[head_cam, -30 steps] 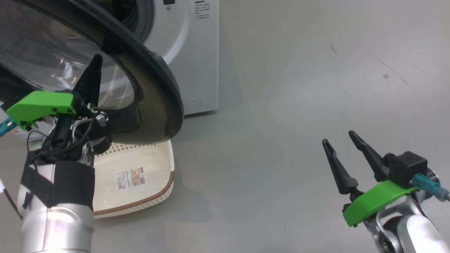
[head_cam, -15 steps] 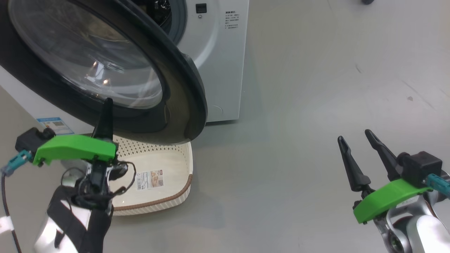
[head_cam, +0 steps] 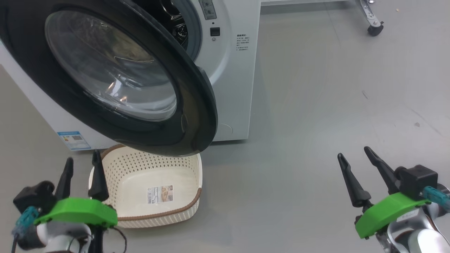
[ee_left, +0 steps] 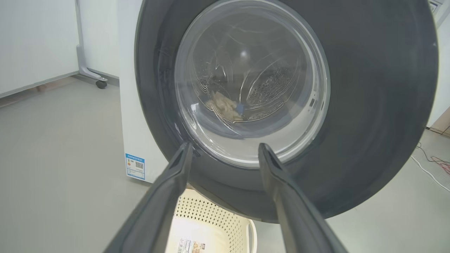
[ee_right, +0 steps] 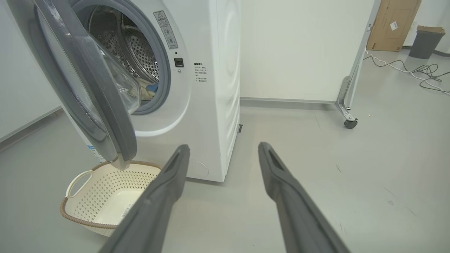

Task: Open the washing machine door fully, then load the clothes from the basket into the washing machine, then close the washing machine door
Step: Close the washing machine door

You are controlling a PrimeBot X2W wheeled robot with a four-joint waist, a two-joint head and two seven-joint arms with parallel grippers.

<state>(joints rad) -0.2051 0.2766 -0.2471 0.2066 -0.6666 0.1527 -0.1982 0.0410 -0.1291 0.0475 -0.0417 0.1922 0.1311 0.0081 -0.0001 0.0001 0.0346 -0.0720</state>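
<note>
The washing machine door [head_cam: 116, 77] stands ajar, swung partway across the drum opening of the washing machine [head_cam: 235, 70]. Through its glass in the left wrist view, cream clothes [ee_left: 225, 105] with a blue bit lie in the drum; the right wrist view shows the clothes [ee_right: 146, 88] past the door [ee_right: 88, 91]. The basket [head_cam: 116, 165] sits on the floor under the door, with just a sticker inside. My left gripper [head_cam: 82, 157] is open by the basket's left rim, below the door and apart from it. My right gripper [head_cam: 353, 152] is open over bare floor at the right.
A wheeled partition foot with a caster [ee_right: 349, 123] stands right of the machine. Behind it are a cardboard box [ee_right: 390, 24], a grey bin [ee_right: 423, 42] and cables [ee_right: 422, 73] on the floor. Grey floor stretches to the right of the machine.
My left gripper has opened and dropped down and back from the door's face. The head view has lifted, bringing more of the machine in. The right gripper holds still.
</note>
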